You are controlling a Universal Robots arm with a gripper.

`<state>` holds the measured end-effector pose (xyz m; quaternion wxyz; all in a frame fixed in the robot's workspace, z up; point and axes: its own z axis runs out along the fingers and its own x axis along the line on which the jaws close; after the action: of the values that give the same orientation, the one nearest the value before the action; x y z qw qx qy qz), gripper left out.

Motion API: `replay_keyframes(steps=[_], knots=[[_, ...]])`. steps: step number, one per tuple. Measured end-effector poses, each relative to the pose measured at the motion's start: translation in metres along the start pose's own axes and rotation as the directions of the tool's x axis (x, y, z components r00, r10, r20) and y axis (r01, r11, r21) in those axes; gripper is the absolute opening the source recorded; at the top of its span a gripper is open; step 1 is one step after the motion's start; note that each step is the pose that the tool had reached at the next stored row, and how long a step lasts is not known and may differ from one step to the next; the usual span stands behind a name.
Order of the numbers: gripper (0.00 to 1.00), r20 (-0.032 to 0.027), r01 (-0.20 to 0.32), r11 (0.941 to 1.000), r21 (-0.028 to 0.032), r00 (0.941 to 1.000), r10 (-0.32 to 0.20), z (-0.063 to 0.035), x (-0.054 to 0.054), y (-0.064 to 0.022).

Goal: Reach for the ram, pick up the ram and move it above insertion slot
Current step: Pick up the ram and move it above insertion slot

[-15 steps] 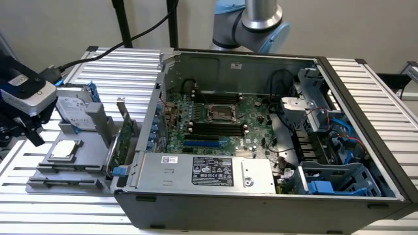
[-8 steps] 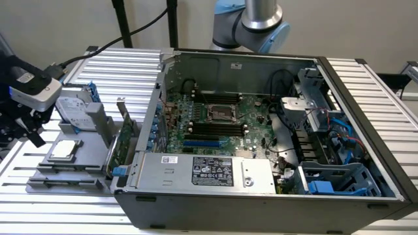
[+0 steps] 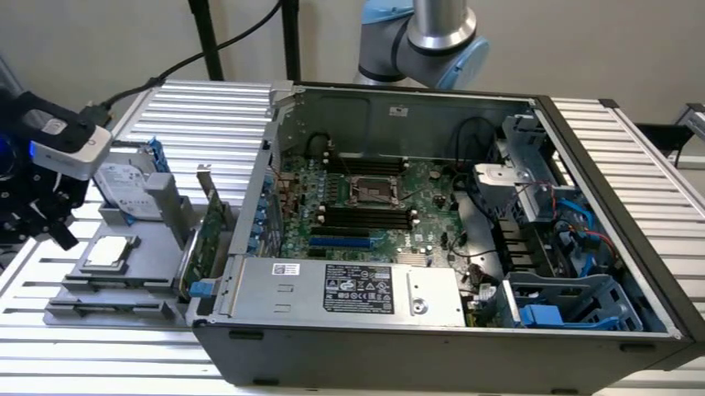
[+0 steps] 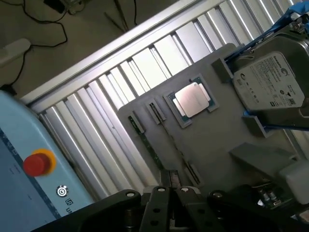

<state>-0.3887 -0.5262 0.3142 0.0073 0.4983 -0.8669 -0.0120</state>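
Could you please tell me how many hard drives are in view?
1. The hard drive sits in the grey tray, at the exterior view's left of the open computer case. Others may be hidden in the case's drive bays.

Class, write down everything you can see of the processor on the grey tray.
The processor is a flat square chip with a dull silver metal lid that has stepped edges and a thin, darker greenish border around it. It lies face up and level in a raised square seat on the grey tray. Nothing rests on it. The hard drive sits apart from it on the same tray. In the exterior view it lies to the left, outside the computer case.
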Motion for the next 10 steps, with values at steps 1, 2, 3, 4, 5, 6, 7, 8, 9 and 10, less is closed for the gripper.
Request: replay_keyframes(steps=[1, 2, 3, 4, 5, 6, 7, 8, 9, 10], knots=[[0.11, -0.0005, 0.018, 0.9998, 0.0000, 0.9998, -0.018, 0.0004, 0.0000, 0.0000], [0.11, -0.0010, 0.036, 0.9994, 0.0000, 0.9994, -0.036, 0.0008, 0.0000, -0.0001], [0.11, -0.0016, 0.055, 0.9985, 0.0000, 0.9985, -0.055, 0.0011, 0.0000, -0.0001], [0.11, -0.0021, 0.073, 0.9973, 0.0000, 0.9973, -0.073, 0.0015, 0.0000, 0.0000], [0.11, -0.0026, 0.091, 0.9959, -0.0001, 0.9959, -0.091, 0.0019, 0.0000, 0.0000], [0.11, -0.0031, 0.109, 0.9941, -0.0001, 0.9941, -0.109, 0.0023, 0.0000, 0.0000], [0.11, -0.0036, 0.127, 0.9920, -0.0002, 0.9920, -0.127, 0.0027, 0.0000, -0.0001], [0.11, -0.0041, 0.144, 0.9895, -0.0002, 0.9895, -0.144, 0.0031, 0.0000, -0.0001], [0.11, -0.0045, 0.163, 0.9867, -0.0002, 0.9867, -0.163, 0.0036, 0.0000, -0.0001], [0.11, -0.0052, 0.180, 0.9836, -0.0004, 0.9836, -0.180, 0.0040, 0.0000, -0.0001]])
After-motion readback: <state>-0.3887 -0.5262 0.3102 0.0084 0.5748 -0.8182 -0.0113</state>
